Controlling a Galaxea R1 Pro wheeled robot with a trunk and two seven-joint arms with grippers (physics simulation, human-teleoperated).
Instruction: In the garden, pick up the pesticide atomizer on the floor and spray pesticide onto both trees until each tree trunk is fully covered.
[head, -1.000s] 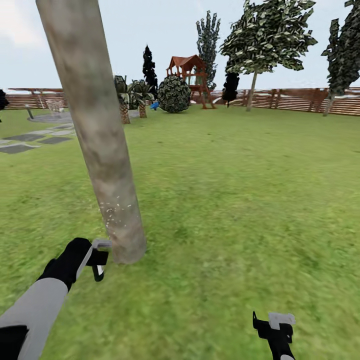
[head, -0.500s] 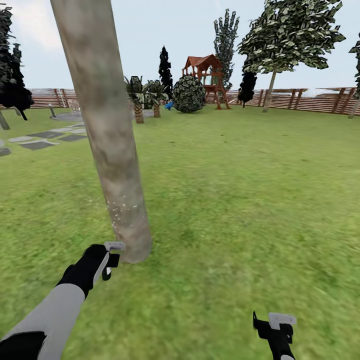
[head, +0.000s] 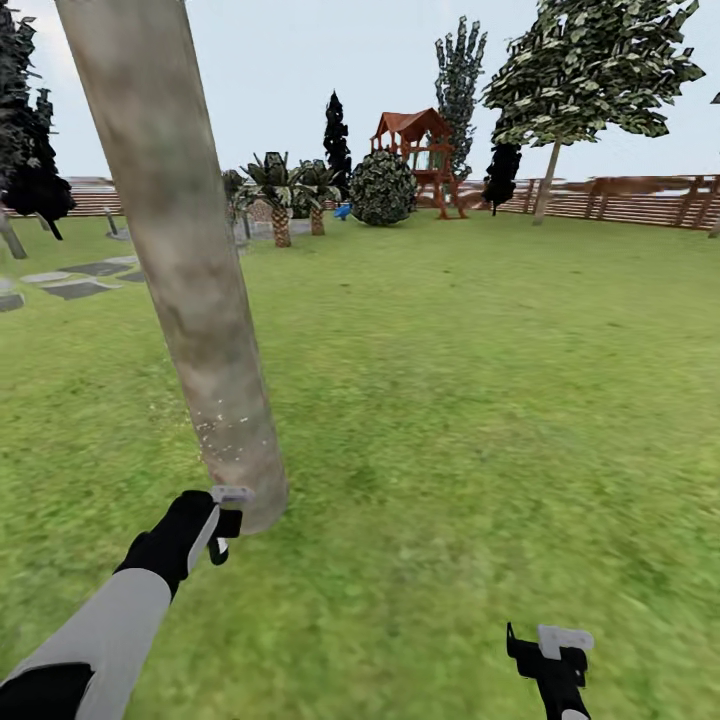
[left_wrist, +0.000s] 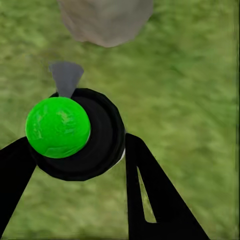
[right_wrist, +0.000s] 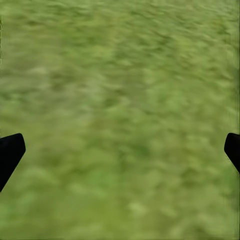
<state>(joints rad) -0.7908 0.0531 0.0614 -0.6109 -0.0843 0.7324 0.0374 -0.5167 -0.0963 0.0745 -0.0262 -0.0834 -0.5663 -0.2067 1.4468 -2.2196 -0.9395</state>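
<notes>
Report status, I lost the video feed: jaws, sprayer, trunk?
Left gripper shut on sprayer, beside trunk base. Pale specks low on trunk only. Right gripper open over grass. Nothing in the way.

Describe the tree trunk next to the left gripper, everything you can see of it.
The tree trunk is a thick, smooth, branchless column, mottled grey-tan and beige, looking like bark-textured stone. It rises from the grass and leans toward the head view's upper left, its top cut off by the frame. Pale whitish specks dot its lower part. The left gripper, shut on the atomizer, sits close beside its base; contact cannot be told.
</notes>
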